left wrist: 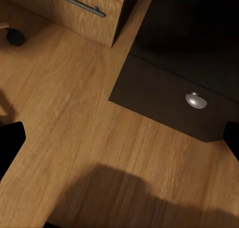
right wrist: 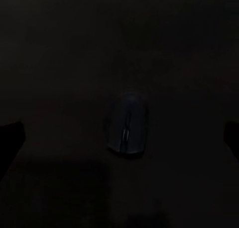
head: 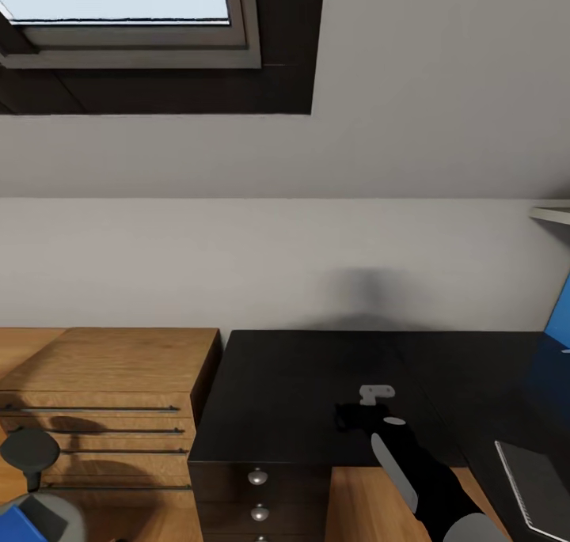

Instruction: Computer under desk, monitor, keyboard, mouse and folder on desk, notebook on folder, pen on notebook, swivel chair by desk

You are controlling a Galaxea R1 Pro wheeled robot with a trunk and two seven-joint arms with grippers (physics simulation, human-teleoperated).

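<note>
The desk [head: 301,384] has a glossy black top and a drawer unit with round silver knobs [head: 257,476]. My right gripper [head: 355,415] reaches over the desk top and is open. In the right wrist view the mouse [right wrist: 128,124] lies on the dark top, straight ahead between the spread fingers [right wrist: 11,137] and untouched. The notebook [head: 532,487] lies on the desk at the right. The swivel chair [head: 43,518] stands at the lower left with the blue folder [head: 22,528] on its seat. My left gripper [left wrist: 121,138] hangs open over the floor by the drawer unit [left wrist: 169,96].
A light wooden low cabinet [head: 111,399] with bar handles stands against the desk's left side. A chair castor [left wrist: 15,36] rests on the wooden floor [left wrist: 74,138]. A blue panel [head: 559,320] shows at the right edge, under a shelf corner [head: 554,214].
</note>
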